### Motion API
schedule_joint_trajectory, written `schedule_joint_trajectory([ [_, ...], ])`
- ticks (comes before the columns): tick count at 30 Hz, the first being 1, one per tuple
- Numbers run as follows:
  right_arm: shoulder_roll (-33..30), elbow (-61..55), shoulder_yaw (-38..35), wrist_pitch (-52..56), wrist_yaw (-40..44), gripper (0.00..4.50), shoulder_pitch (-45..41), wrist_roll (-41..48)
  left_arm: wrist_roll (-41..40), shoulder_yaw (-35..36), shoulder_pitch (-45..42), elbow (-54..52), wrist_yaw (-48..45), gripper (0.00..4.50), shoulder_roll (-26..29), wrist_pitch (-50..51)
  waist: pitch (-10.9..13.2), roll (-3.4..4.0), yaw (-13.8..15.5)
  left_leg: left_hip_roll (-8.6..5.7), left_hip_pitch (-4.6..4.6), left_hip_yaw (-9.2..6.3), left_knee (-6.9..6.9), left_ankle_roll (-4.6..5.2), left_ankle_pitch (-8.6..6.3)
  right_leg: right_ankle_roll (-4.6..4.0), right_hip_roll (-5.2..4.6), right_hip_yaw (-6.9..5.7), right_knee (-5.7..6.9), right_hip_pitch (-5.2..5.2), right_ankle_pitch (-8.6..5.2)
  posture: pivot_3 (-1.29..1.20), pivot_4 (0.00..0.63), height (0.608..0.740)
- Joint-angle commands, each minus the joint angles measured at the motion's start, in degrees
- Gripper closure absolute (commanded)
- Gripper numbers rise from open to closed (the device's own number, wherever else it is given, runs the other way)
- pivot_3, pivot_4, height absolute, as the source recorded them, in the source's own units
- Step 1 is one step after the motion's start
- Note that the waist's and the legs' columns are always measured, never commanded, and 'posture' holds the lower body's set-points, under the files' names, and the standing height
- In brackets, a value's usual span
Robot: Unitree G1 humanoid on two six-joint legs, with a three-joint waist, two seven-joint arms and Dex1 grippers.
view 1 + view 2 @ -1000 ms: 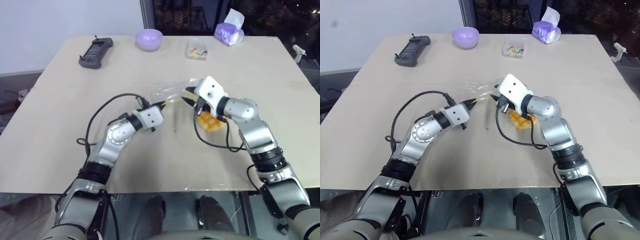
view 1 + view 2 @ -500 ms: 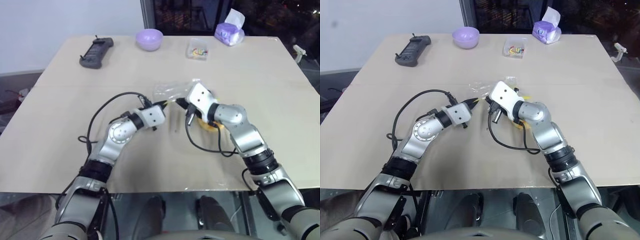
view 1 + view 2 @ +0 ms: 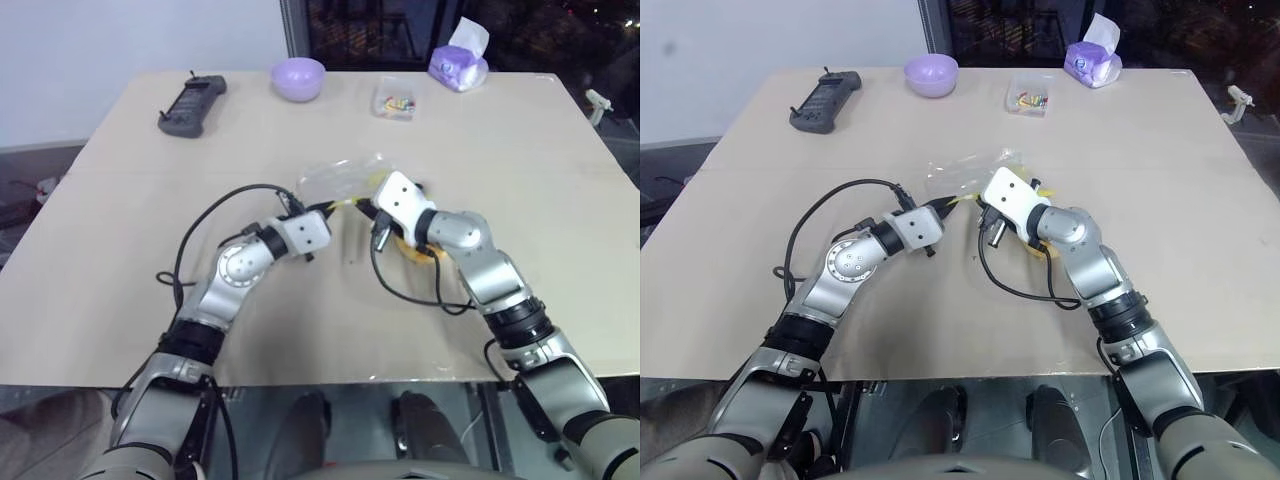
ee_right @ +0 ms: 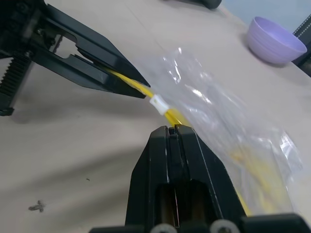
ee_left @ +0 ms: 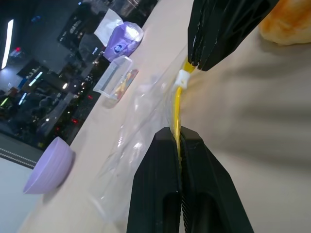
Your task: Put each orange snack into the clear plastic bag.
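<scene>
Both arms reach inward over the middle of the table (image 3: 120, 160), grippers tip to tip. The left gripper (image 5: 176, 141) has its jaws pinched on the yellow seal strip of the clear plastic bag (image 3: 340, 180), and the right gripper (image 4: 171, 130) grips the same strip from the opposite side, a white slider between them. The bag looks empty. The orange snack (image 3: 418, 248) lies on the table beneath the right forearm. At the far edge stand a lilac bowl (image 3: 298, 78), a small clear box (image 3: 394, 100), a tissue pack (image 3: 458, 62) and a black handset (image 3: 192, 104).
</scene>
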Motion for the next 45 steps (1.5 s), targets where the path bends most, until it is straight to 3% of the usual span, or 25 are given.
schedule_joint_trajectory([
  [1,0.2,-0.8,0.0,-0.8,-1.0,4.45,-1.3,-0.5,-0.9,-0.1,0.0,-2.3,-0.5,4.50,0.2,-2.1,0.0,0.00,0.0,0.00,0.00,0.00,0.00,0.00,0.00,0.00,0.00,0.00,0.00,0.00,0.00,0.00,0.150,0.740],
  [33,-1.4,-0.1,0.2,-2.3,-0.4,4.45,-3.0,-3.4,0.2,-0.4,0.1,-0.5,-1.6,4.50,0.9,-3.7,0.0,0.00,0.0,0.00,0.00,0.00,0.00,0.00,0.00,0.00,0.00,0.00,0.00,0.00,0.00,0.00,0.150,0.740],
  [45,-4.9,-11.6,-4.0,9.4,10.7,4.45,-0.1,10.0,-0.2,-0.2,-1.0,0.6,-1.3,4.50,0.3,-3.5,0.0,0.00,-0.1,0.00,-0.01,-0.01,0.00,0.01,-0.01,0.00,0.00,0.00,-0.01,0.00,0.00,0.00,0.150,0.740],
])
